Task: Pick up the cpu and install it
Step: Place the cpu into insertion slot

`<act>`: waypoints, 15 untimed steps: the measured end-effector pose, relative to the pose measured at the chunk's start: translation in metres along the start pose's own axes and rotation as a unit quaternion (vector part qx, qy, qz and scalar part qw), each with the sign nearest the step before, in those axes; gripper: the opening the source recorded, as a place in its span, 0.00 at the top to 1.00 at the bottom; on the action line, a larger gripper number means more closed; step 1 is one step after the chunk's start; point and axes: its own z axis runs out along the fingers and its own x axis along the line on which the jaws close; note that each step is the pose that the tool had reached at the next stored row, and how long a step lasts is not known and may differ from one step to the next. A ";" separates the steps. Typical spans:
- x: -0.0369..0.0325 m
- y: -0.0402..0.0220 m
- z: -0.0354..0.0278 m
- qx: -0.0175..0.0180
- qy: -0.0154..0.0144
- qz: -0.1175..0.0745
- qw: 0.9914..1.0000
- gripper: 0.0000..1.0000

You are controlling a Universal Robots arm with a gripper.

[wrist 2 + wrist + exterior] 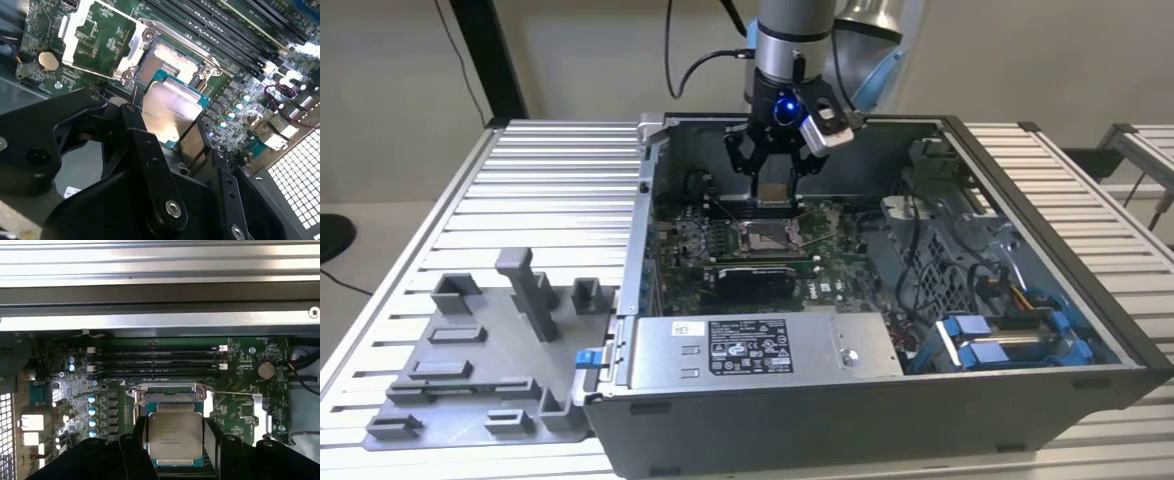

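Hanging over the open grey metal computer case (854, 420), the black two-fingered gripper (774, 186) is clenched on the small flat square cpu (775, 193) with its silvery metal top and green edge. In the first wrist view the black fingers (140, 432) press against two opposite edges of the chip, which sits level between them with its silver face towards the camera. The cpu is held in the air inside the case, above the green motherboard (240, 405) and just beside the dark square socket (170, 395) with its open metal frame. It is not seated in the socket, whose contact field is uncovered in the second wrist view. Nearer the exterior camera, a large grey box with a black-and-white label (761, 345) lies in the case. The case stands on a slatted metal counter (534, 180), with a grey plastic fixture tray (467, 370) at the exterior view's left.
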 end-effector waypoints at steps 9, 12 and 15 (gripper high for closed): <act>0.0000 0.0014 0.0050 0.018 -0.001 0.000 1.000 1.00; 0.0000 0.0023 0.0102 0.018 -0.001 0.000 1.000 1.00; 0.0000 0.0029 0.0157 0.018 -0.001 0.000 1.000 1.00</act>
